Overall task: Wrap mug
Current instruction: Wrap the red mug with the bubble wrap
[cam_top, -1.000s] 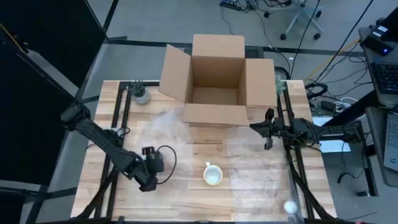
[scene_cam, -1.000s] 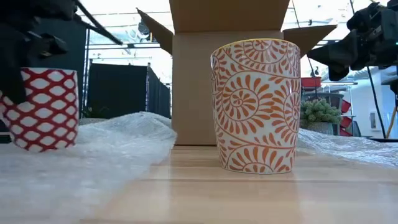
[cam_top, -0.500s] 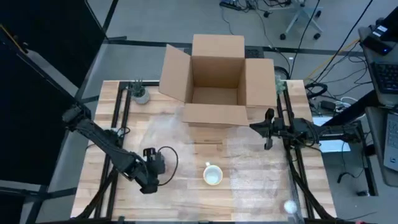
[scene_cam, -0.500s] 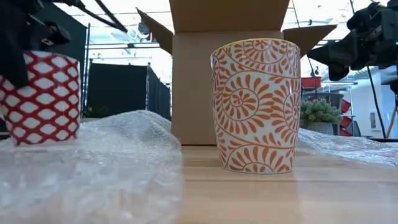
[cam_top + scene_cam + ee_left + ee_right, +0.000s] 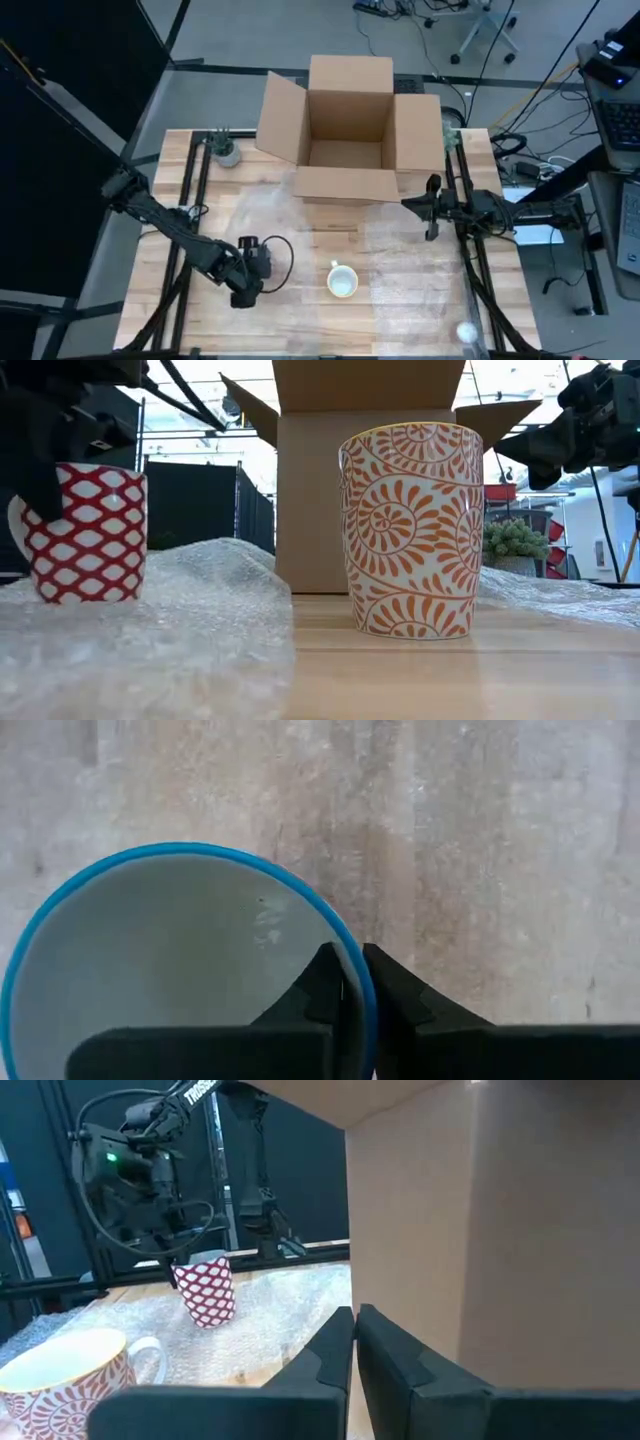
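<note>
Left gripper [image 5: 350, 985] pinching the blue rim of the red lattice mug [image 5: 87, 532], carrying it rightward over the bubble wrap [image 5: 150, 630], nearer the orange swirl mug [image 5: 411, 530] than a second ago; cardboard box [image 5: 350, 130] sitting unmoved behind; right gripper [image 5: 353, 1342] staying clenched empty beside the box.

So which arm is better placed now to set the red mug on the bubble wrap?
Probably the left: its gripper is shut on the red mug rim, above the bubble wrap. The right gripper waits, shut, beside the cardboard box.
</note>
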Controlling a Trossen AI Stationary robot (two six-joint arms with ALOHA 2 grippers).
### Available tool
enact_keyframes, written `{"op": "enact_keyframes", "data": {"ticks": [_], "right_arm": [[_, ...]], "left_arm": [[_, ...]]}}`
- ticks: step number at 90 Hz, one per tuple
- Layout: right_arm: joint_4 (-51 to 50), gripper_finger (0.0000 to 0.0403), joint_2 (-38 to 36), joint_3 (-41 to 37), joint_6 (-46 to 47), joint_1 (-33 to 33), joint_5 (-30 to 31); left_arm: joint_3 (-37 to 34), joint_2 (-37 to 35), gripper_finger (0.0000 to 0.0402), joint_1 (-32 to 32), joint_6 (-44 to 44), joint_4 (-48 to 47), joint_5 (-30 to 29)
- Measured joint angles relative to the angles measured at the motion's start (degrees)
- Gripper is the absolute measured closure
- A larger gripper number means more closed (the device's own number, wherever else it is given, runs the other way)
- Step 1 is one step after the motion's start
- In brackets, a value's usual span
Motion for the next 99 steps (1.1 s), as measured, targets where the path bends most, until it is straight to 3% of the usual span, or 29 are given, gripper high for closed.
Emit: {"op": "enact_keyframes", "data": {"ticks": [33, 59, 99], "right_arm": [[0.0, 0.0401, -0.01, 0.0, -0.01, 0.01, 0.0], [0.0, 0.0401, 0.0, 0.0, -0.02, 0.0, 0.02], [0.0, 0.0401, 0.0, 0.0, -0.01, 0.01, 0.01]], "left_arm": [[-0.15, 0.31, 0.0312, 0.11, -0.15, 0.01, 0.0], [4.09, 0.3, 0.0251, 0.09, 1.2, -3.07, 0.52], [15.46, 0.11, 0.0242, 0.0, 2.76, -19.73, -4.9]]}}
